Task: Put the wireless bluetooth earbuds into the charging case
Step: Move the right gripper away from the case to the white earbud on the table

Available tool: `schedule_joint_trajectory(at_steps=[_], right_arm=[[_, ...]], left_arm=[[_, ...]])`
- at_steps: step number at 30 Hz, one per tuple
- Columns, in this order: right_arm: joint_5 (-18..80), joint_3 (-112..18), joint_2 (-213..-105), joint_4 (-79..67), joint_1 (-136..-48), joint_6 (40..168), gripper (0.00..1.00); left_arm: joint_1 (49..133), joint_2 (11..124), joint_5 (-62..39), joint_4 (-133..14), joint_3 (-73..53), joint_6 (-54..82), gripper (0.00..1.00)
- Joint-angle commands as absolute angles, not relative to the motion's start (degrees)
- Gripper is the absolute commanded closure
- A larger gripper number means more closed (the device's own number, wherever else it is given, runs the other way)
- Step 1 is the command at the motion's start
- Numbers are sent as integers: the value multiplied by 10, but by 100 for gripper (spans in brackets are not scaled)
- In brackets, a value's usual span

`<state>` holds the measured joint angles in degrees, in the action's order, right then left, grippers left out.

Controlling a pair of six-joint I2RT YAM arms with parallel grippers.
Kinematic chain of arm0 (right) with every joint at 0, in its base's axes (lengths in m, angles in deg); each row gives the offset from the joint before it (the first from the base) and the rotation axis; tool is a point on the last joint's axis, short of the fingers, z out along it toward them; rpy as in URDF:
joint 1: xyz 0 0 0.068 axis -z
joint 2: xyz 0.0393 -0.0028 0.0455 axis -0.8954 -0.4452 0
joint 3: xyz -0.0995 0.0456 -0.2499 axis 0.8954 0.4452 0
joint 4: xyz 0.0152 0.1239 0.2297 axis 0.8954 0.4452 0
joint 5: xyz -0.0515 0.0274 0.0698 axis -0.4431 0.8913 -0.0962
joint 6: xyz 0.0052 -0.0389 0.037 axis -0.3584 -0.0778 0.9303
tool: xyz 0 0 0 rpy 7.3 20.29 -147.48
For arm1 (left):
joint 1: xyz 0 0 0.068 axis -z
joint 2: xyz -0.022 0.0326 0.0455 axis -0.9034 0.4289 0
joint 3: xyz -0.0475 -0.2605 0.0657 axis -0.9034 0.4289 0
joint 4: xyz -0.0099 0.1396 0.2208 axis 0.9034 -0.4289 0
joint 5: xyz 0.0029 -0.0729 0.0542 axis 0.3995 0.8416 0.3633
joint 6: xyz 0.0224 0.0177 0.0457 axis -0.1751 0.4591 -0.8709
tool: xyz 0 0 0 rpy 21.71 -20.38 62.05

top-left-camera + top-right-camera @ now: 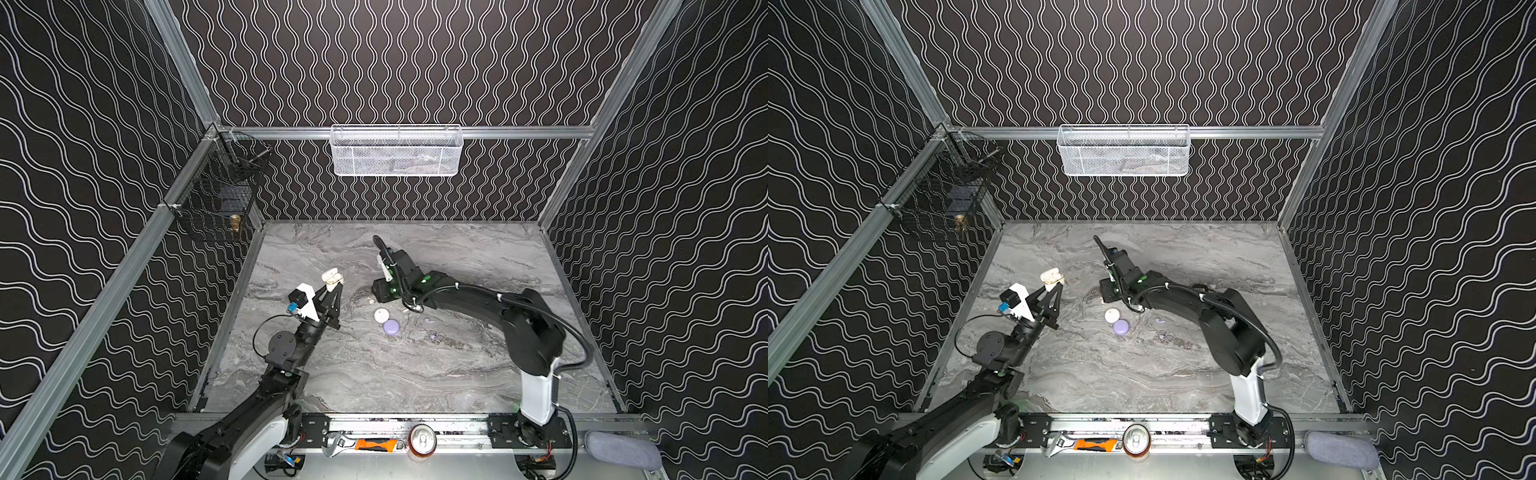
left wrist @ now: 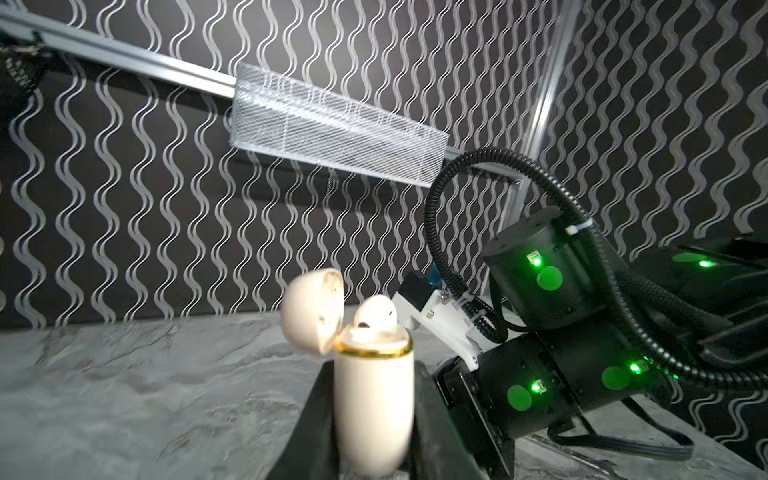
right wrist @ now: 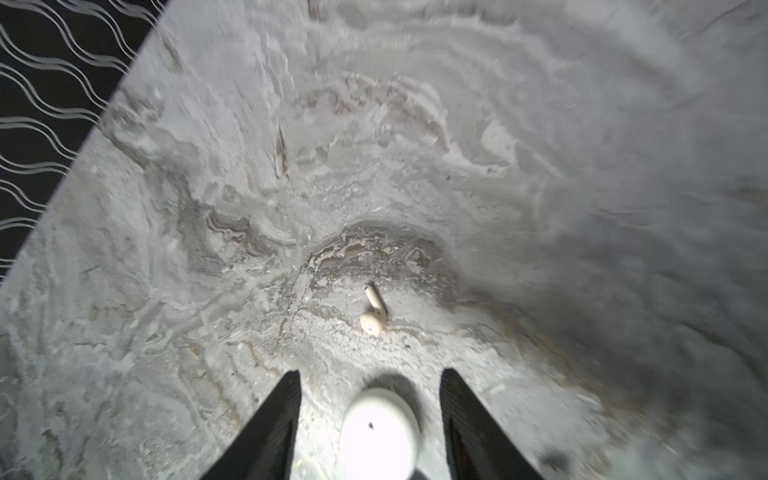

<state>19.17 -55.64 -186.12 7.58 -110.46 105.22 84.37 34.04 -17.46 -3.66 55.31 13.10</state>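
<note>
Pinched in left gripper: cream charging case, upright over left side of table, lid open, cream earbud seated inside. Spread and empty, right gripper hovered over white round case; loose earbud lay near table middle, just beyond.

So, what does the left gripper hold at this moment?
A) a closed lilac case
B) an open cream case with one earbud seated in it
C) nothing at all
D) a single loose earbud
B: the left gripper is shut on the cream case, whose lid stands open, and one earbud sits in its top.
</note>
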Motion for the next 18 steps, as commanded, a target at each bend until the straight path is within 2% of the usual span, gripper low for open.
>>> schedule_joint_trajectory(at_steps=[1,13,18], right_arm=[[191,-602,-1902,121,-1107,1056,44],[105,-748,-2038,217,-1136,1041,44],[60,-762,-2057,236,-1141,1038,48]], left_arm=[[843,345,-218,-99,548,112,100],[844,328,-233,-106,552,106,100],[844,329,-237,-106,552,106,100]])
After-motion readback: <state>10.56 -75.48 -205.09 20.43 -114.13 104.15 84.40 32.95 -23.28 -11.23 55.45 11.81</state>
